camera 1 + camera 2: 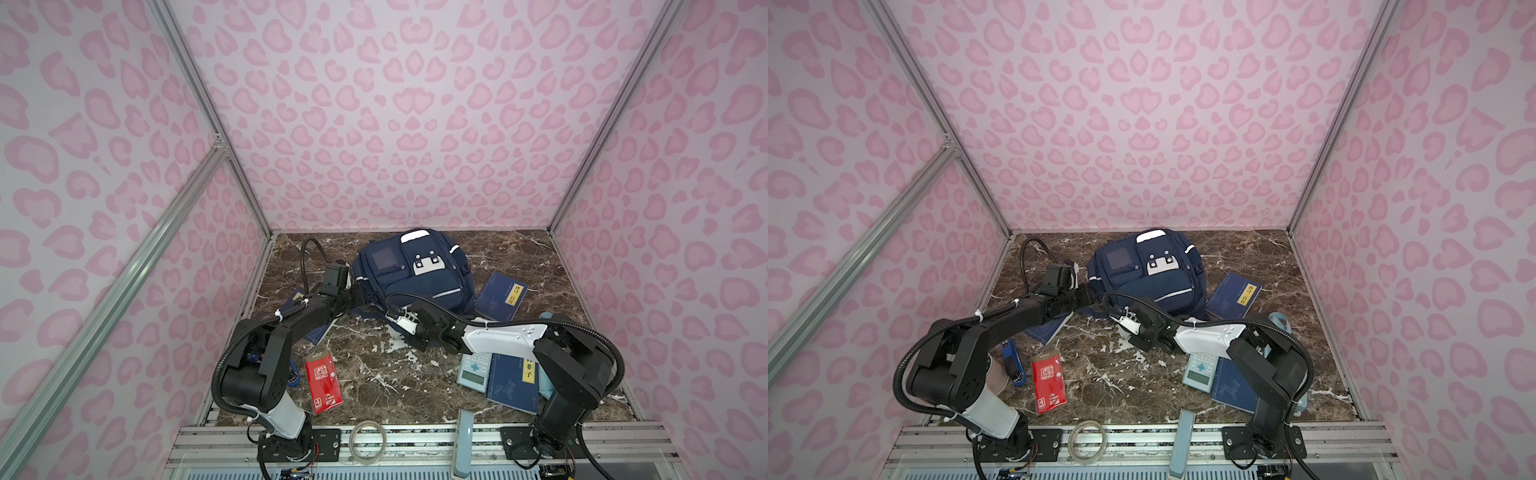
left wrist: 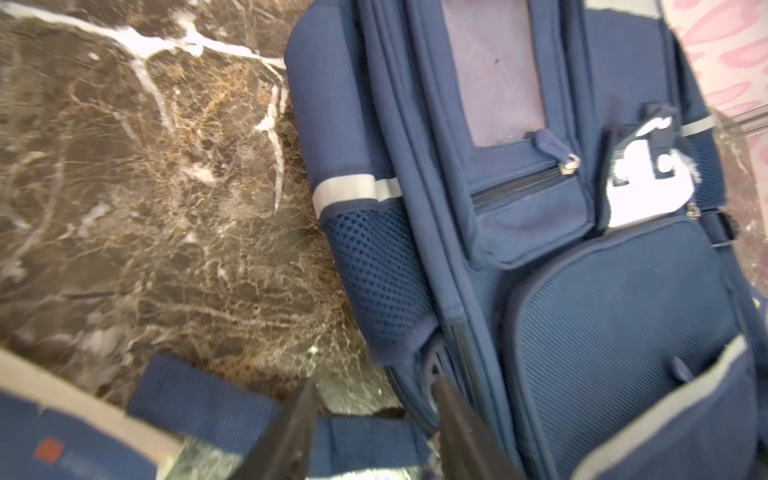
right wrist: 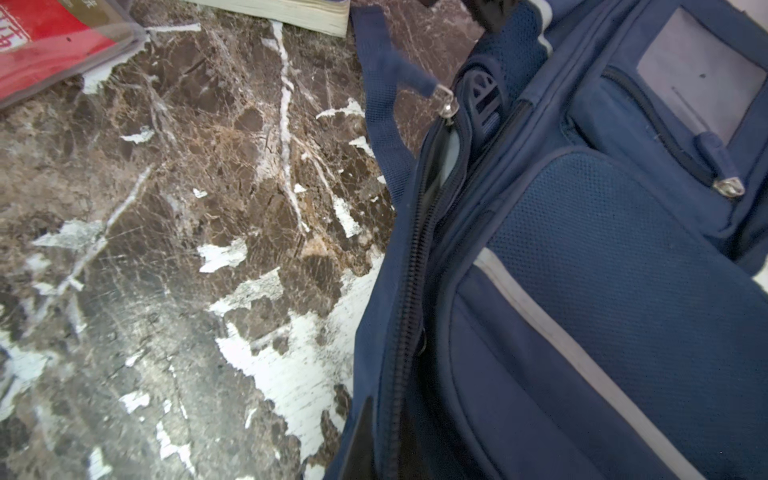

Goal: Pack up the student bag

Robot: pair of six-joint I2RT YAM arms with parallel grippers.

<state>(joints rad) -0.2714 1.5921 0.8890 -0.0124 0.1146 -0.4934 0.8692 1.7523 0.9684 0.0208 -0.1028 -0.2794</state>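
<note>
Marble-patterned brown tabletop (image 1: pixel 374 374) with white veins fills the lower part of both top views. It is boxed in by pink leopard-print walls (image 1: pixel 395 104) on aluminium framing. The student bag (image 1: pixel 415 274) lies front-up at the back of the surface, centre of the frame, near the rear wall.

A dark-blue book (image 1: pixel 500 297) lies just right of the bag. A second book (image 1: pixel 515 384) sits at lower right with a calculator (image 1: pixel 473 372) against its left edge. A red packet (image 1: pixel 323 382) lies at lower left, and a third book (image 1: pixel 320 332) is mostly hidden under my left arm.

The left gripper (image 2: pixel 374 390) sits at the bag's lower left corner. In the left wrist view its jaws stand apart, with a loose navy strap (image 2: pixel 199 395) running across the gap and nothing pinched. The right gripper (image 1: pixel 407 330) is at the bag's near edge. Two dark fingers show in the right wrist view, close together on either side of the bag's zip edge.

The bag's main zip (image 3: pixel 409 291) gapes slightly near the slider, showing a sliver of grey lining (image 3: pixel 451 153). What is inside I cannot make out.
</note>
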